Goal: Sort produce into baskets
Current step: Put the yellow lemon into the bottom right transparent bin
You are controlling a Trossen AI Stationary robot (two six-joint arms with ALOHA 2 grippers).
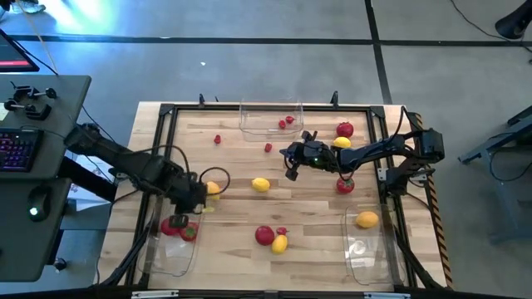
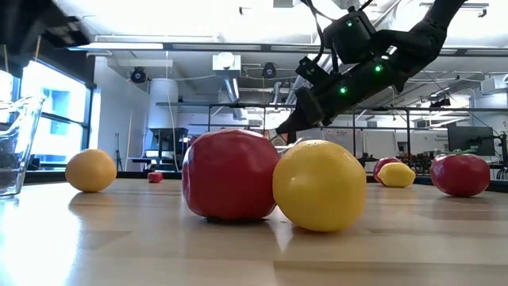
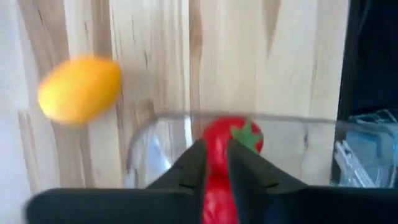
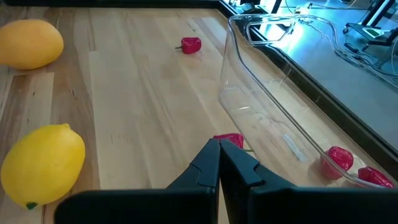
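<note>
1. Presently, the left gripper (image 1: pixel 202 202) is seen at 8 o'clock on the table (image 1: pixel 241 208), above the rim of the left basket (image 1: pixel 158 257); whether it is clenched or released cannot be told.
2. Two tomatoes (image 1: pixel 171 225) are held in that basket, and an orange lemon (image 1: pixel 214 188) lies just beside the gripper.
3. The right gripper (image 4: pixel 219 144) is clenched on nothing and is held above the table near its centre, toward 1 o'clock, with a small red pepper (image 4: pixel 229 140) just past its tips.
4. Small red peppers are seen in the 12 o'clock basket (image 1: pixel 249 129), and an orange lemon (image 1: pixel 366 219) in the 4 o'clock basket (image 1: pixel 370 266).
5. Other produce is scattered loose on the table.
</note>
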